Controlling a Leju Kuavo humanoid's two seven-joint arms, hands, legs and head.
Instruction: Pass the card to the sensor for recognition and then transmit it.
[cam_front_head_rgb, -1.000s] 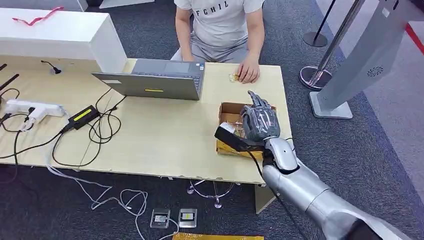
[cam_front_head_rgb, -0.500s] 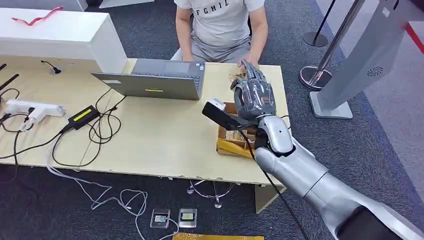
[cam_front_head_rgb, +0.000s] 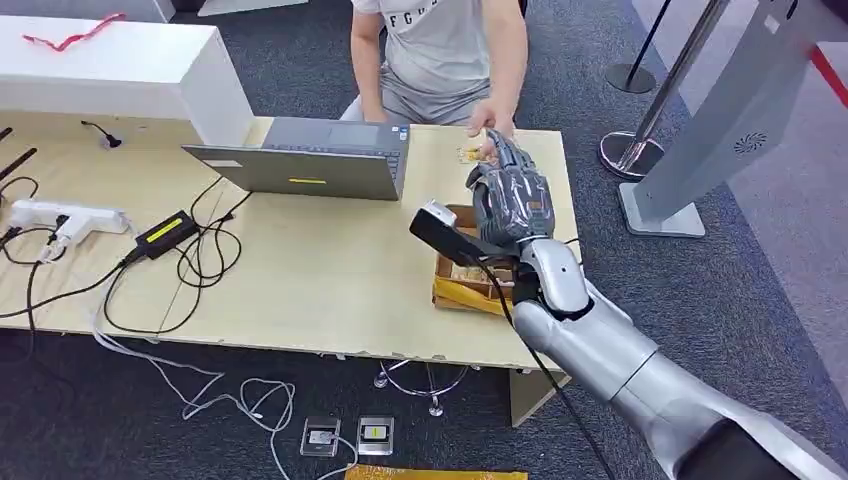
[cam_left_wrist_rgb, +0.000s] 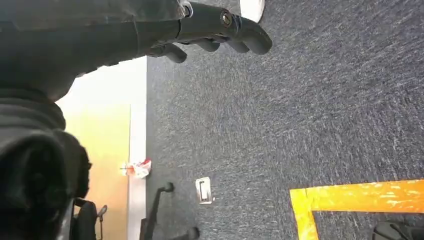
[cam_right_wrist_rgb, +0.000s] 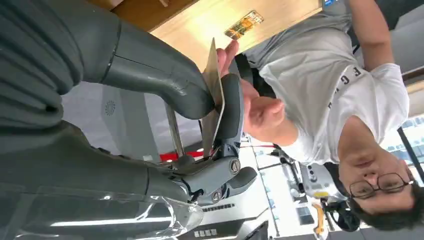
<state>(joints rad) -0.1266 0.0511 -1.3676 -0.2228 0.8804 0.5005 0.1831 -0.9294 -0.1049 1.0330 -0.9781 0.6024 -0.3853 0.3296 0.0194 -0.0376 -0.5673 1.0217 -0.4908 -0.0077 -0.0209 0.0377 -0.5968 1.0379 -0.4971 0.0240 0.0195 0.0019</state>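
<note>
The right robot hand (cam_right_wrist_rgb: 200, 115) pinches the card (cam_right_wrist_rgb: 214, 100) thinly, so it could slip as the person's hand (cam_right_wrist_rgb: 260, 112) takes it.

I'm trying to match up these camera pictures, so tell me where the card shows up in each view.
Head view: the card cannot be made out; the right hand is raised over the table's far edge, beside the person's hand.
Left wrist view: not in it; it looks at carpet.
Right wrist view: the card stands edge-on at picture centre, pinched between thumb and fingers.
Shared landmark: the person's hand, just past the right hand in both.
</note>
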